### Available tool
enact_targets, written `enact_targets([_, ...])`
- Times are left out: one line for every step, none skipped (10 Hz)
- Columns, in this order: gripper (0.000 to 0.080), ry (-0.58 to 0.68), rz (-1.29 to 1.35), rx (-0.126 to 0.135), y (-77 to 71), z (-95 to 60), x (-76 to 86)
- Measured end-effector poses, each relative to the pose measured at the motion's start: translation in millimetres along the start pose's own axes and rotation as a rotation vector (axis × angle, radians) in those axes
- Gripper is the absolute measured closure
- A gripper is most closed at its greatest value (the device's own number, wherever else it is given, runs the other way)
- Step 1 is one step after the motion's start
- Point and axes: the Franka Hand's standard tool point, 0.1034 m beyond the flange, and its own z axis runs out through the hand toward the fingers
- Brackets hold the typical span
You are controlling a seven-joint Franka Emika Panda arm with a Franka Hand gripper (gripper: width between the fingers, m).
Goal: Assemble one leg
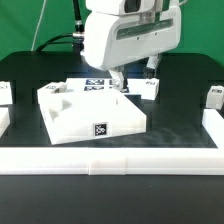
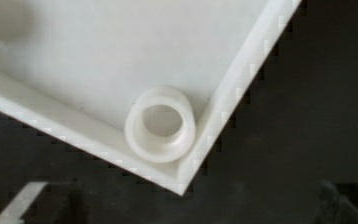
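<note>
The large white square top (image 1: 95,112) lies in the middle of the black table. My gripper (image 1: 120,84) hangs over its far right corner. In the wrist view that corner shows with a round socket hole (image 2: 163,126). My gripper (image 2: 185,206) is open, its dark fingers (image 2: 23,202) stand wide apart on either side of the corner, and nothing is between them. A white leg (image 1: 150,87) with a marker tag lies just to the exterior view's right of the gripper. Another leg (image 1: 216,98) stands at the right edge and one (image 1: 5,93) at the left edge.
The marker board (image 1: 96,85) lies behind the top. A small white block (image 1: 55,91) sits at the top's far left corner. A low white wall (image 1: 110,160) runs along the front of the table and up both sides.
</note>
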Motion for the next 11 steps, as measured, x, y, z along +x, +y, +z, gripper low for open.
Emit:
enact_targets([0.0150,0.000,0.000,0.000,-0.1,0.3,-0.1])
enact_targets([0.0150,0.003,-0.034,-0.003,0.0,1.1,-1.5])
enact_targets([0.0150,0.015,-0.127,-0.012,-3.6,6.9,-12.6])
enact_targets([0.0150,0.004,-0.204,0.000,-6.9,11.7,-26.0])
enact_targets([0.0150,-0.005,-0.306,0.011,-5.3,15.8,-37.9])
enact_targets([0.0150,-0.010,-0.362,0.020,-3.8,17.7,-43.9])
enact_targets([0.0150,-0.018,-0.409,0.024,-3.4,19.4,-47.0])
enact_targets([0.0150,-0.026,-0.438,0.028,-2.5,20.4,-50.5])
enact_targets([0.0150,-0.026,-0.434,0.028,-2.6,20.4,-50.3])
enact_targets([0.0150,-0.026,-0.434,0.028,-2.6,20.4,-50.4])
enact_targets([0.0150,-0.026,-0.434,0.028,-2.5,20.4,-50.5])
